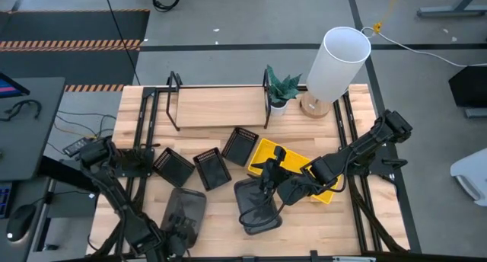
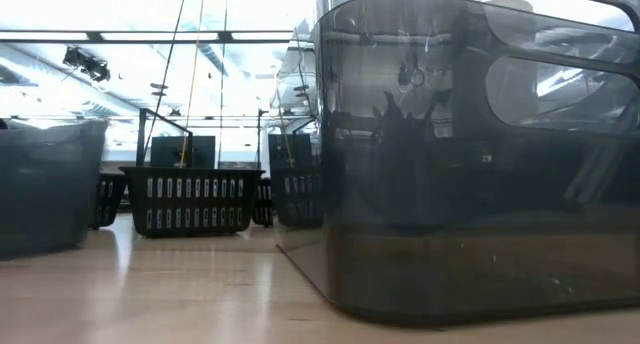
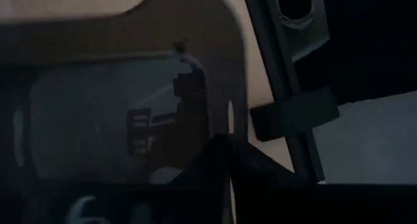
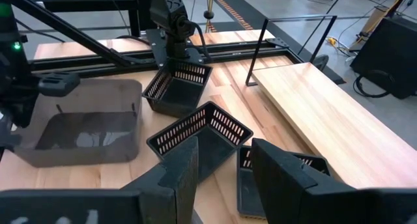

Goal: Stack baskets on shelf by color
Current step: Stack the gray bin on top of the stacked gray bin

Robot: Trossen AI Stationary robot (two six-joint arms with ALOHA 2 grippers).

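Two dark grey baskets lie on their bases near the table's near edge, one [image 1: 185,213] at the left and one [image 1: 256,205] in the middle. The yellow baskets [image 1: 298,170] sit right of centre. Three black slatted baskets [image 1: 173,167] [image 1: 212,169] [image 1: 241,145] stand in a row before the shelf [image 1: 221,106], whose plank is bare. My right gripper [image 4: 225,178] is open and hovers where the yellow baskets meet the middle grey basket, touching nothing. My left gripper [image 1: 173,233] is over the near end of the left grey basket [image 3: 117,120].
A small potted plant [image 1: 280,91] and a white-shaded lamp [image 1: 335,64] stand at the shelf's right end. The black arm frames run along both table sides. In the low view the middle grey basket [image 2: 470,164] fills the right half, and a black slatted basket [image 2: 190,199] stands farther back.
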